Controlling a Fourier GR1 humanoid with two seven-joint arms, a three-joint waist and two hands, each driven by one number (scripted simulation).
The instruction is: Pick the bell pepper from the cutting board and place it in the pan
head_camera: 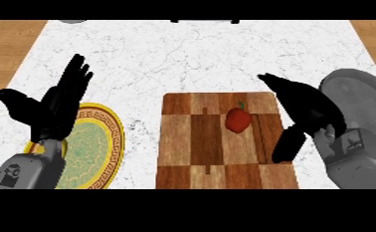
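Note:
A red bell pepper (237,119) with a green stem lies on the wooden cutting board (197,146), right of the board's middle. My right hand (307,109) hovers over the board's right edge, just right of the pepper, with fingers relaxed and nothing held; its thumb hangs down over the board's lower right. The grey pan (355,89) sits at the right edge of the view, partly hidden behind my right forearm. My left hand (58,101) rests open at the left, fingers up.
A yellow-rimmed patterned plate (99,144) lies under my left forearm at the lower left. The white marble counter (198,57) stretches behind the board. Wooden surfaces show at both upper corners. Dark objects peek in at the top edge.

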